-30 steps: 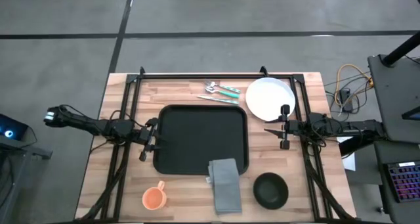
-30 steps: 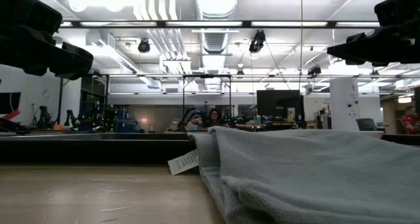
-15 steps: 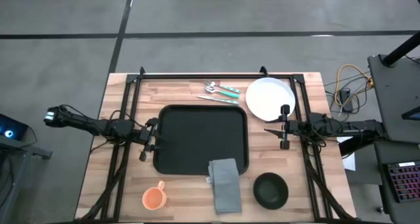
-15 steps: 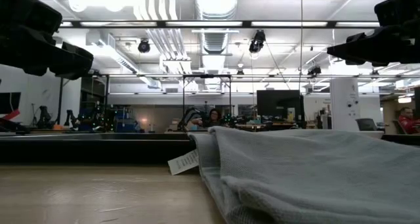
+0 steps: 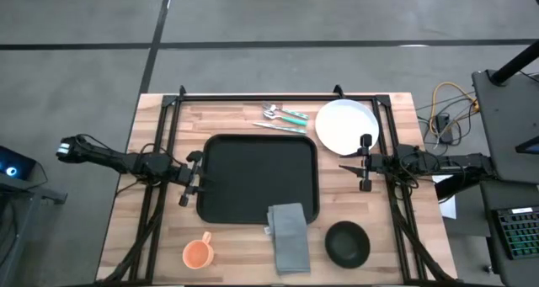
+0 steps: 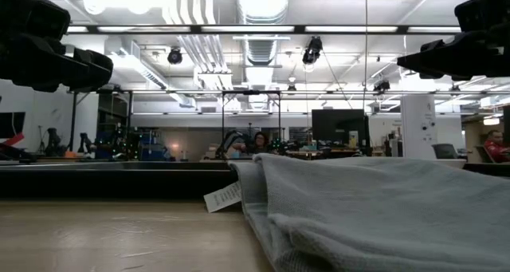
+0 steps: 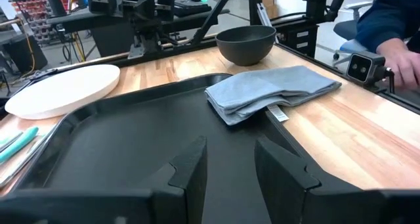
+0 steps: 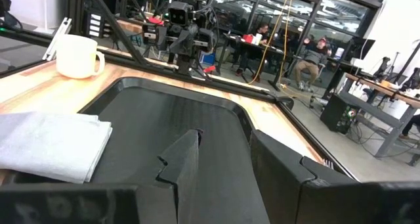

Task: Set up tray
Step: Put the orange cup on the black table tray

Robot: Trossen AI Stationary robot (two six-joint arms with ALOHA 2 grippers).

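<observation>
The black tray lies flat in the middle of the table; it also shows in the left wrist view and the right wrist view. My left gripper hovers open and empty at the tray's left rim, fingers pointing across the tray. My right gripper hovers open and empty just off the tray's right rim, by the near edge of the white plate. In the right wrist view this gripper points across the tray.
A folded grey napkin lies with its far end over the tray's near rim. A black bowl is near right, an orange cup near left, and cutlery lies beyond the tray. A person's sleeve shows past the table's near edge.
</observation>
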